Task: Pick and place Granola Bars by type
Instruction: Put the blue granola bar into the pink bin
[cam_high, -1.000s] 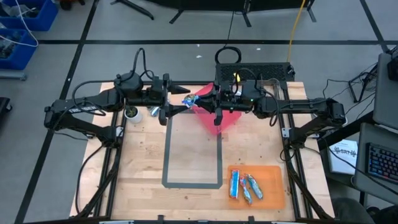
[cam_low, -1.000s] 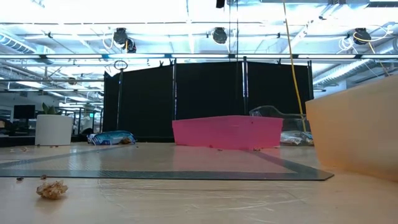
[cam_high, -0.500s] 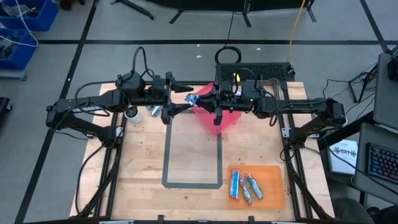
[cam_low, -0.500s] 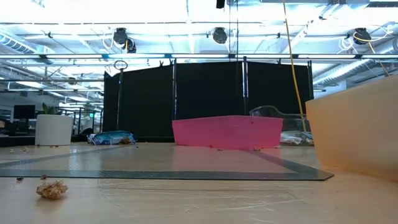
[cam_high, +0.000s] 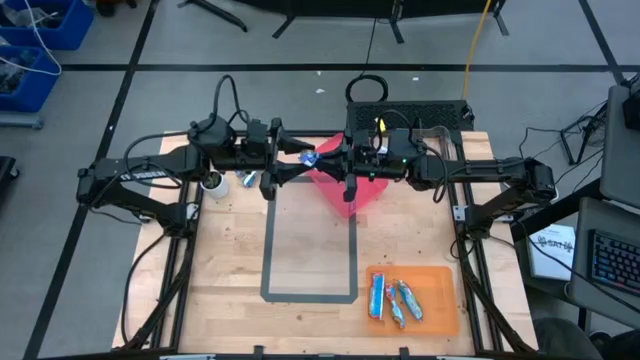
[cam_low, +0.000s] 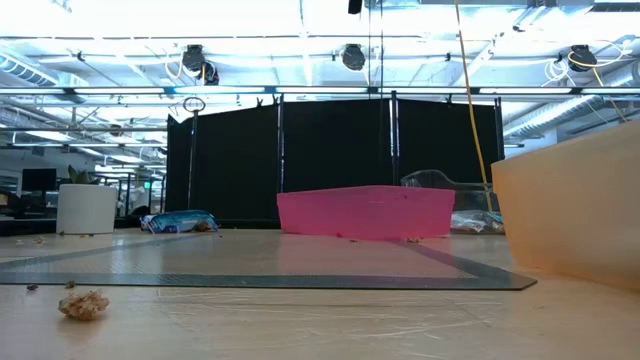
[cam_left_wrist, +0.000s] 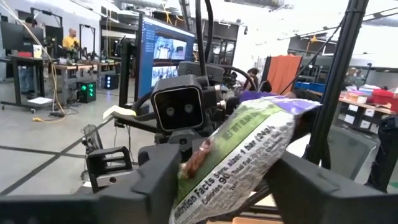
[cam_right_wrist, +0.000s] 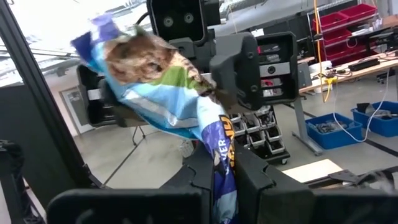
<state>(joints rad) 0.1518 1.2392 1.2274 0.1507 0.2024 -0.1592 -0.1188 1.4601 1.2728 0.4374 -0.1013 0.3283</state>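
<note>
Wrist views showed one bar (cam_right_wrist: 168, 102) pinched by the right end effector (cam_high: 318, 160), left end effector (cam_high: 296, 157) straddling it; overhead, three bars (cam_high: 394, 299) lay on orange tray (cam_high: 445, 280).

This is a robotics lab or workshop hall. A wooden worktop (cam_high: 230, 260) sits in a metal frame on a grey floor marked with dark tape lines, with blue storage bins (cam_high: 40, 30) at the far left. Black partition screens (cam_low: 330, 160) stand behind it under exposed ceiling ducts and strip lights. Beyond are a large monitor (cam_left_wrist: 163, 53) on a stand, workbenches with people, red parts bins (cam_right_wrist: 348, 18) and cabling.
</note>
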